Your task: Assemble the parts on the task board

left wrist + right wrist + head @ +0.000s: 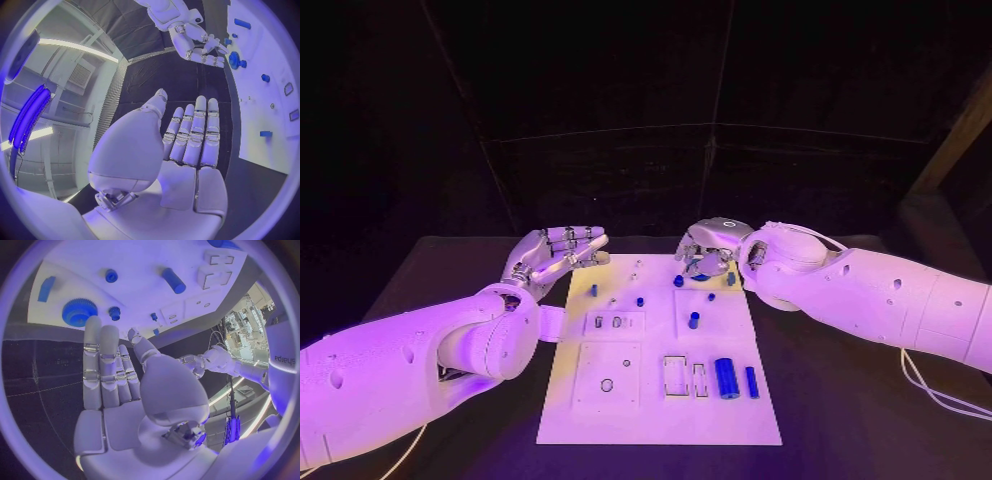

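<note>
Head view: the white board lay flat in the middle of the black table. The left robot hand hung just off the board's far left corner, fingers held together, holding nothing. The right robot hand hovered over the board's far edge with fingers curled downward; I couldn't tell whether it held anything. Small blue pegs stood on the far half of the board. On the near half a thick blue cylinder lay beside a thinner blue bar, next to rectangular slots.

Left wrist view: the left robot hand was flat, fingers stretched out side by side, empty, over dark table beside the board's edge. The right robot hand sat near a blue gear on the board.

Right wrist view: the right robot hand looked open-palmed, fingers extended, nothing in it, near the blue gear, a smaller gear and a blue cylinder.
</note>
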Tool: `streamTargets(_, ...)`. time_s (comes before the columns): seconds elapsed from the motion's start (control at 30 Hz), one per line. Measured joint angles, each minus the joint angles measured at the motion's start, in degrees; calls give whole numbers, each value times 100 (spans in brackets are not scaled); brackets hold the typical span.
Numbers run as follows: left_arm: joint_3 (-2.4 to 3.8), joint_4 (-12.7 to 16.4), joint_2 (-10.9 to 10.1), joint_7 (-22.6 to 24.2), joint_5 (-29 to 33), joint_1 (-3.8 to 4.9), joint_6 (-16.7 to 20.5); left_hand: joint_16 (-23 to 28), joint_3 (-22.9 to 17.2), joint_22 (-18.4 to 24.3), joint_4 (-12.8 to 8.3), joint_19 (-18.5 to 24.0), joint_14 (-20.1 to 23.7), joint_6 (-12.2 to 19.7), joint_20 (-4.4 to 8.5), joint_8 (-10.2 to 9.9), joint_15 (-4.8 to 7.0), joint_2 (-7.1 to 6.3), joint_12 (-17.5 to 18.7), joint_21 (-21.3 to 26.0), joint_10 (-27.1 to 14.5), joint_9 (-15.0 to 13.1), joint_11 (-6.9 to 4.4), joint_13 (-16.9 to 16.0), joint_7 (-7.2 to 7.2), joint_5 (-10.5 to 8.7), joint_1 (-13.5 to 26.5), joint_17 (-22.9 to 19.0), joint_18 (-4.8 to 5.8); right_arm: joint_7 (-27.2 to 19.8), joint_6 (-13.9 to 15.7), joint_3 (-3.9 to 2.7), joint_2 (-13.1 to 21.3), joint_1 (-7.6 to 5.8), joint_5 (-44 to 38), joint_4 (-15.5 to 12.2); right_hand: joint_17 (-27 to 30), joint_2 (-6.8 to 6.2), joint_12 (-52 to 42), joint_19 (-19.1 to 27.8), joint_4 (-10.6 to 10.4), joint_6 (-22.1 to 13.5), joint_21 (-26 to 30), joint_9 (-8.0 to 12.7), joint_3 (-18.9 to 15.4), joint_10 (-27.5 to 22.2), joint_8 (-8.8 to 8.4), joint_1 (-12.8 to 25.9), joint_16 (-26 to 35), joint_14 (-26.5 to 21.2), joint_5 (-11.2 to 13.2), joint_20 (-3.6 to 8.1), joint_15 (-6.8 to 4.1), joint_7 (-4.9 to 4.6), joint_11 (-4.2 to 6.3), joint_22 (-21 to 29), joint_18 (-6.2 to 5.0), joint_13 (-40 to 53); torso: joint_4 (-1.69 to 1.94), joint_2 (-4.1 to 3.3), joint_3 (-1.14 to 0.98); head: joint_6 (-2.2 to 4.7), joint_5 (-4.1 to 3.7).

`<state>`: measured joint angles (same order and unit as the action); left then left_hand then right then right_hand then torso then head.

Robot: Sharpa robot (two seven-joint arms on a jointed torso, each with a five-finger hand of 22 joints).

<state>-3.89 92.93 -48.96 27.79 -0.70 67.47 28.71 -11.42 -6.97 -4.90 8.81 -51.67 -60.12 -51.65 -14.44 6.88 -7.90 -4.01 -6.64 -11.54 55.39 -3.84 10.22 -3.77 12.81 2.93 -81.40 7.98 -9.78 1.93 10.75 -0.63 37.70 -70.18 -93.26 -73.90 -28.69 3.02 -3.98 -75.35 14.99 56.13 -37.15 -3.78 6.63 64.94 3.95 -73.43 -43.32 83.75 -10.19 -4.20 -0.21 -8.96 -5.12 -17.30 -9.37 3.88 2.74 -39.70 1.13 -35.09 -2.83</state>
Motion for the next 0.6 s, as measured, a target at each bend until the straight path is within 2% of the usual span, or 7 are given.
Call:
streamTargets(0.17, 0, 50, 0, -3, 0, 0, -16, 33, 7, 1, -21, -46, 0, -8, 8, -26, 0, 18, 22, 0, 0, 5, 0, 4, 8, 0, 18, 7, 0, 93, -138, 1, -93, -23, -154, 41, -477, -31, 0, 62, -10, -65, -191, 0, 85, -58, 0, -31, -447, 0, 0, -19, 0, 7, 1, -125, 1, 0, -2, -88, -9, 27, -2)
streamTargets(0.33, 0, 76, -1, -4, 2, 0, -27, 33, 7, 0, -20, -90, 0, -8, 11, -26, 0, 18, 22, 0, 0, 5, 0, 3, 8, 0, 18, 13, 0, 149, -241, 1, -139, -34, -244, 91, -1085, -31, -38, 93, -40, -65, -430, 0, 181, -58, 0, -31, -1013, 0, 0, -51, 0, 7, 1, -277, 0, 0, -10, -138, -15, 31, -1)
streamTargets(0.5, 0, 83, -13, -5, 5, 10, -35, 33, 24, 1, -37, -94, -21, -8, 16, -60, 18, 43, 28, 0, 0, 4, 0, 3, 8, 0, 43, 17, 1, 193, -335, 1, -190, -38, -306, 154, -1750, -56, -67, 67, -80, -65, -1023, 0, 320, -58, 0, -6, -1642, 0, 0, -77, 0, 7, 1, -919, 1, 0, -12, -177, -19, 18, 5)
streamTargets(0.6, 0, 85, -13, -4, 14, 13, -38, 33, 40, 9, -53, -153, -41, -8, 13, -80, -1, 78, 65, 0, 0, 4, 0, 3, 8, -1, 78, 31, 2, 214, -377, 1, -231, -39, -340, 190, -1912, -84, -67, 60, -63, -65, -1221, 1, 400, -58, 0, -22, -1809, -1, -15, -84, 0, 7, 1, -1126, 0, 0, -11, -197, -23, 2, 11)
